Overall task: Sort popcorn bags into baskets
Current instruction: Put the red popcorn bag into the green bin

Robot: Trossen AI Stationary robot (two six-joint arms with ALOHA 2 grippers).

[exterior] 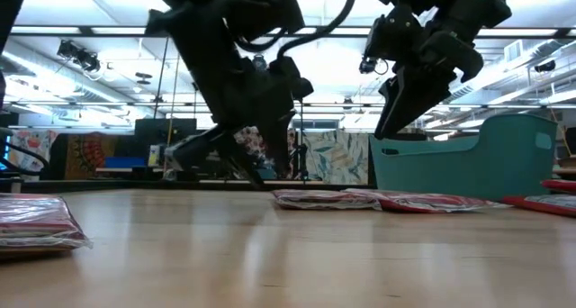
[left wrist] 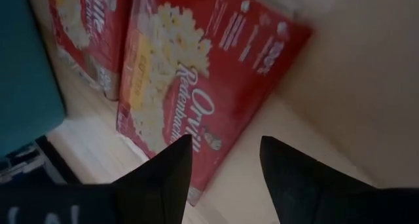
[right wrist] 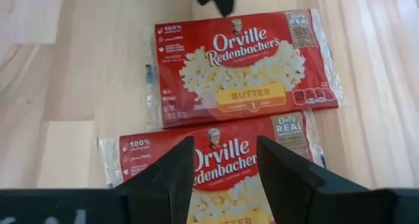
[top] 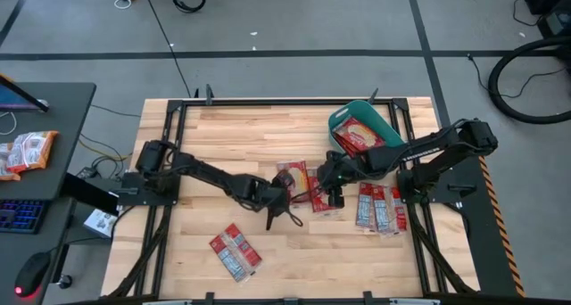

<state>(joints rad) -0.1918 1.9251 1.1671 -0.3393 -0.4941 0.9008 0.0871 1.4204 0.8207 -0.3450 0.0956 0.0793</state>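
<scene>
Both arms reach to table centre. Left gripper [top: 284,213] open, angled down beside popcorn bags [top: 294,178]. Right gripper [top: 334,194] open, hovering over them, near teal basket [top: 343,119] holding a bag.

Just past the right gripper's [right wrist: 222,178] open fingers, the flat red plastic popcorn packet [right wrist: 242,67] reads "Orville Redenbacher's", "BUTTER", "100%", "Only REAL".
</scene>
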